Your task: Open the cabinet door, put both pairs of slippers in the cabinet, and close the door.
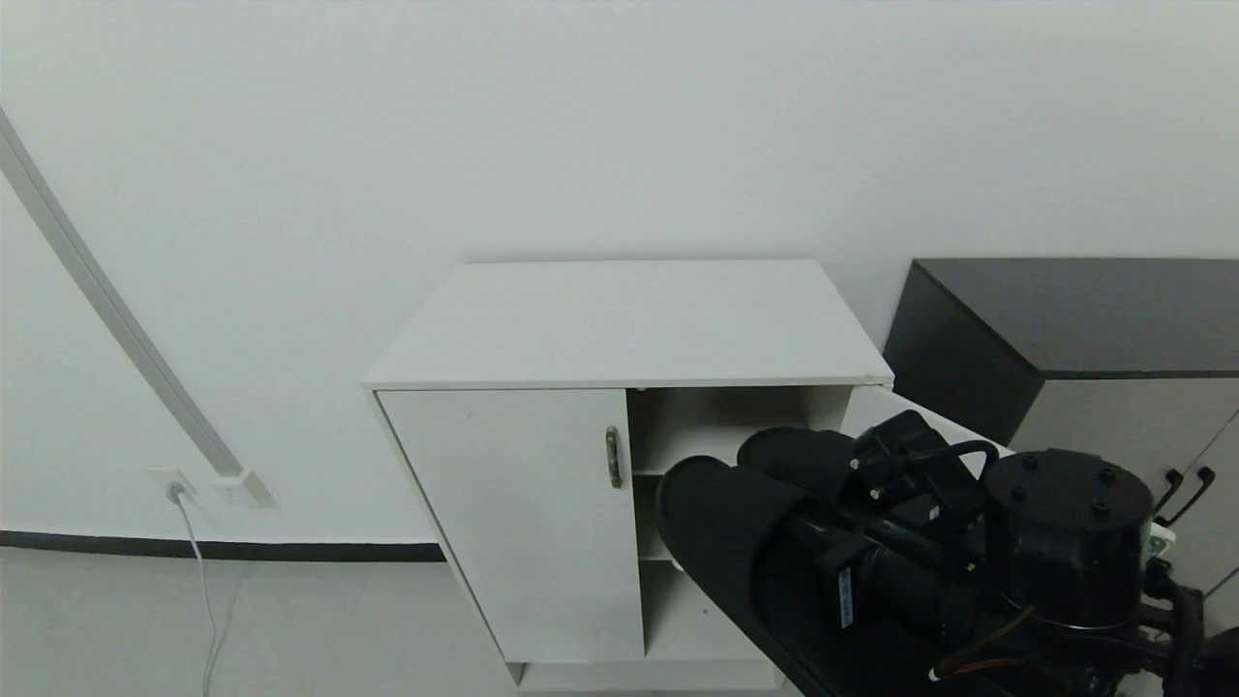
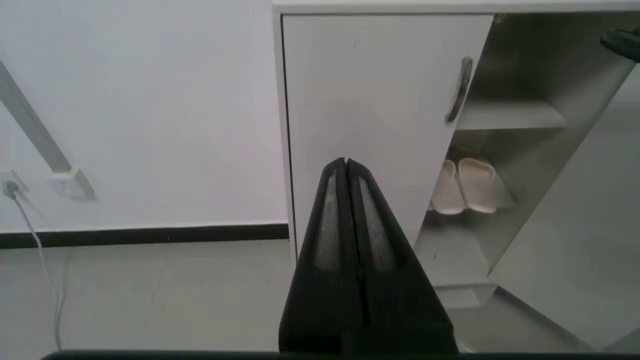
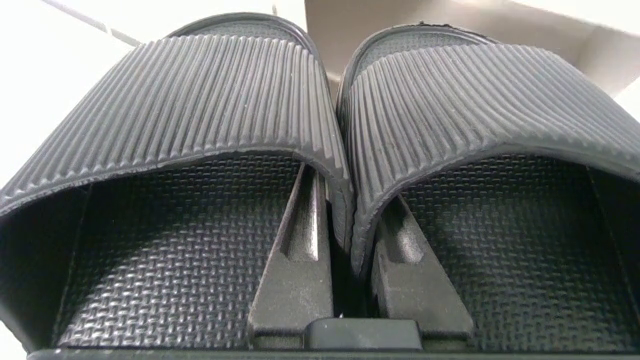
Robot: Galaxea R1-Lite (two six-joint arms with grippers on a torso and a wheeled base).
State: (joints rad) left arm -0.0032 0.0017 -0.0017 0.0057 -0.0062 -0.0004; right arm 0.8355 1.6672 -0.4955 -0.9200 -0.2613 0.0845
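Black slippers (image 3: 230,110) clamped in right end effector (image 3: 352,192); left end effector (image 2: 345,165) clenched.

1. Black slippers (image 3: 200,130): two, one pair.
2. Pale slippers (image 2: 478,183): two, one pair.
3. Cabinets: two, one white cabinet (image 1: 624,324) and one dark cabinet (image 1: 1065,310).
4. Grippers: two, left gripper (image 2: 345,168) and right gripper (image 3: 350,205).

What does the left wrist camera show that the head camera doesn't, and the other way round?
Left wrist view: a pale pair of slippers on a lower shelf inside the white cabinet, and the left jaws, shut. Head view: the cabinet's top, a dark cabinet beside it, and the black slippers on the right arm. Both: the shut left door with its handle, the open right side, a wall socket.
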